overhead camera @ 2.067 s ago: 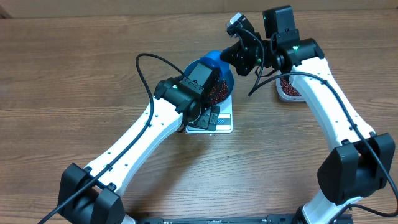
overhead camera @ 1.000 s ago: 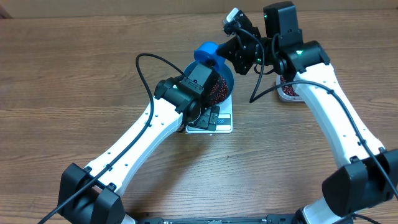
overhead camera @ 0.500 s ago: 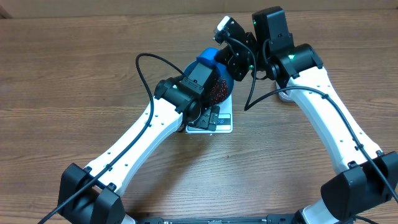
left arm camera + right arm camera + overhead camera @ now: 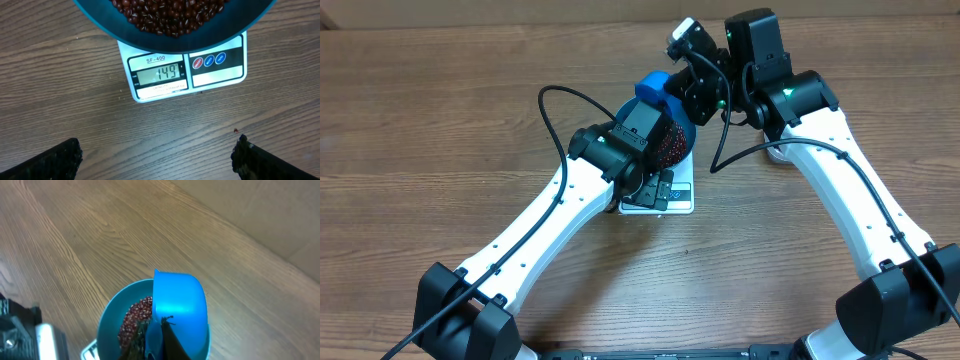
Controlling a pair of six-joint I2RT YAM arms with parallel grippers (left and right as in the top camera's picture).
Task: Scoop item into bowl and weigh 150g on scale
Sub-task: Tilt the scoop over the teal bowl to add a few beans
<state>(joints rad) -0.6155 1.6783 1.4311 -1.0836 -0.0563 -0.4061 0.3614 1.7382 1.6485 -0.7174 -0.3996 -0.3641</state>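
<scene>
Hovering left gripper (image 4: pixel 157 162), jaws spread, empty, near scale (image 4: pixel 220 62) showing 149. Deep bowl (image 4: pixel 235 20) on scale, holding beans (image 4: pixel 170 15). Blue scoop (image 4: pixel 177 302), pinched by right gripper (image 4: pixel 156 337), has swung in from the right over bowl's far rim: small top-up likely remaining.

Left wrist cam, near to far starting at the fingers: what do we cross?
Open left fingers → stray bean → scale, display side first → bowl holding beans.
</scene>
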